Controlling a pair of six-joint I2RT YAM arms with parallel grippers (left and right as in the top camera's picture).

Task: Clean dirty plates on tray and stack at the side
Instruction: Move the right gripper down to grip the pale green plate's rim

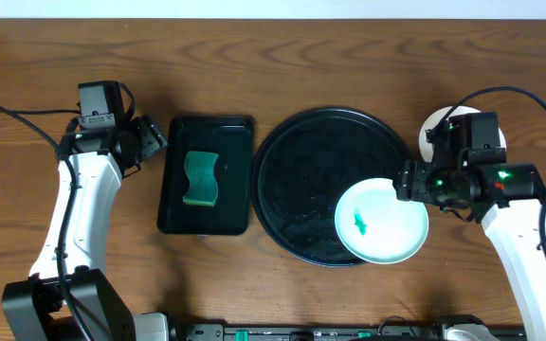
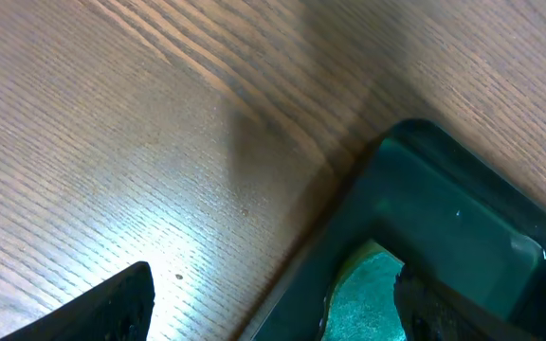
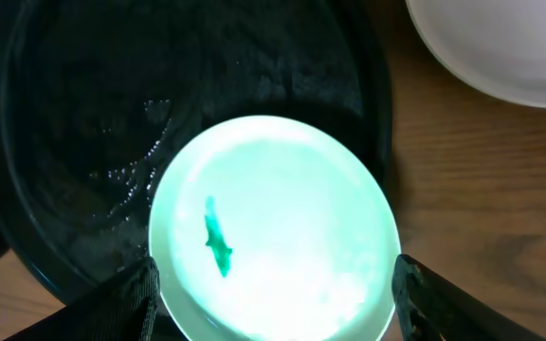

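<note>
One pale-mint plate with a green smear lies at the lower right of the round black tray, overlapping its rim. In the right wrist view the plate and its smear sit between my fingers. My right gripper is open, with its fingers well above the plate, and holds nothing. A clean white plate lies on the table to the right of the tray, partly hidden by the right arm. My left gripper is open and empty.
A rectangular black tray holding a green sponge stands left of the round tray. My left gripper hovers just left of its upper left corner. The wooden table surrounds everything.
</note>
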